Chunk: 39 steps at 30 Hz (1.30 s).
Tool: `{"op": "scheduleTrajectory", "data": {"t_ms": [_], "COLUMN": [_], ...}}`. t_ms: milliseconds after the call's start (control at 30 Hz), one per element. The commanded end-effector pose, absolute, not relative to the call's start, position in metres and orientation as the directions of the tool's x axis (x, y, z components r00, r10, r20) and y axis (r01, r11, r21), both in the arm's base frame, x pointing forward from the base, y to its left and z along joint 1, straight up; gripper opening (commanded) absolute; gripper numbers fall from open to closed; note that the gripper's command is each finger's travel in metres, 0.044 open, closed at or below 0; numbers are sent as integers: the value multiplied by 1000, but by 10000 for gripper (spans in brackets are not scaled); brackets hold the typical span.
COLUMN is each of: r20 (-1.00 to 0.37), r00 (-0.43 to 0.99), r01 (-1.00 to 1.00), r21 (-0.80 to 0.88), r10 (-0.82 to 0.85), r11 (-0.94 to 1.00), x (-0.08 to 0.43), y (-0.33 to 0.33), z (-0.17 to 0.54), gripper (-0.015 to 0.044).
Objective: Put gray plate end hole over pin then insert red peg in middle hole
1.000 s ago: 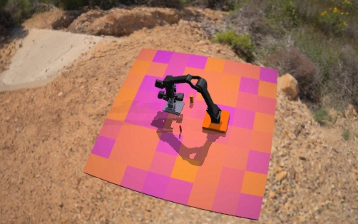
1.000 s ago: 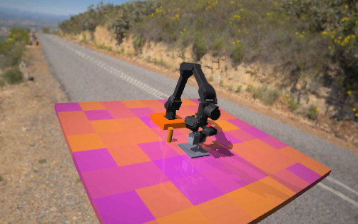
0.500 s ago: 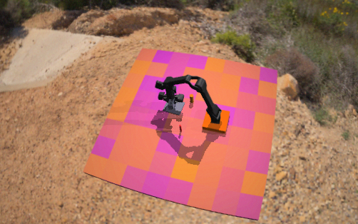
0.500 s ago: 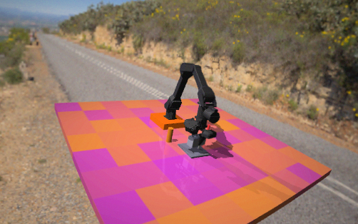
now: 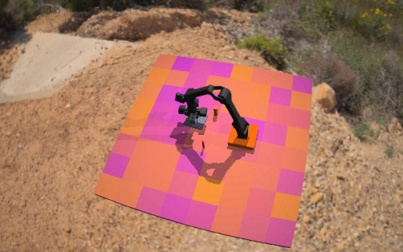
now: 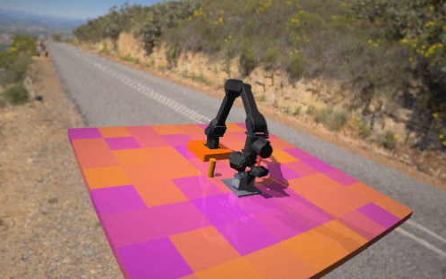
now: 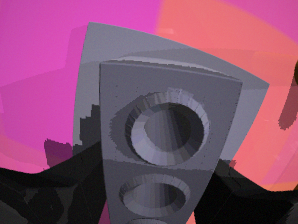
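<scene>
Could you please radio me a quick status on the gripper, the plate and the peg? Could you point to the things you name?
Gripper (image 7: pixel 154 141) shut on gray plate (image 7: pixel 170 167), over the base (image 5: pixel 190 124) (image 6: pixel 241 193) (image 7: pixel 100 42). Red peg (image 5: pixel 203 144) (image 6: pixel 258 161) off to one side, not inserted.

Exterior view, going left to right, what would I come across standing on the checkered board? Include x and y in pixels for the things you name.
Orange-yellow cylinder (image 5: pixel 215 111) (image 6: pixel 211 168), then the gray base (image 5: pixel 191 124) (image 6: pixel 242 194) (image 7: pixel 86 70), then the red peg (image 5: pixel 203 144) (image 6: pixel 258 160), partly hidden behind the arm.

From here I can't see the pin; the gray plate (image 7: pixel 112 127) between the jaws runs off the wrist picture's bottom edge.
</scene>
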<state>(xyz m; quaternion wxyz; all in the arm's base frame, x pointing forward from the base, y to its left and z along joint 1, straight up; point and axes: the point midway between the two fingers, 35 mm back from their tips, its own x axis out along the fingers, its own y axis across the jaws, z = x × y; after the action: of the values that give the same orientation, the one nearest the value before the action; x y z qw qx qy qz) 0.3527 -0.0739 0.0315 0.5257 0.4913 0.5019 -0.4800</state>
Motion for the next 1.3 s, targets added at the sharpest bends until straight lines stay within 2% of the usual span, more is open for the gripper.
{"op": "scheduleTrajectory", "data": {"t_ms": [0, 233, 800, 1133, 1267], "r20": [-1000, -999, -999, -999, -999], "r00": [29, 35, 35, 34, 33], "r01": [998, 998, 998, 998, 998], "r21": [28, 34, 34, 34, 32], "r10": [-12, -11, -11, -11, -12], "r11": [62, 56, 56, 57, 59], "x": [351, 353, 353, 353, 357], "y": [-74, -74, -74, -74, -74], "z": [25, 30, 30, 33, 80], "gripper": [0, 0, 440, 440, 440]}}
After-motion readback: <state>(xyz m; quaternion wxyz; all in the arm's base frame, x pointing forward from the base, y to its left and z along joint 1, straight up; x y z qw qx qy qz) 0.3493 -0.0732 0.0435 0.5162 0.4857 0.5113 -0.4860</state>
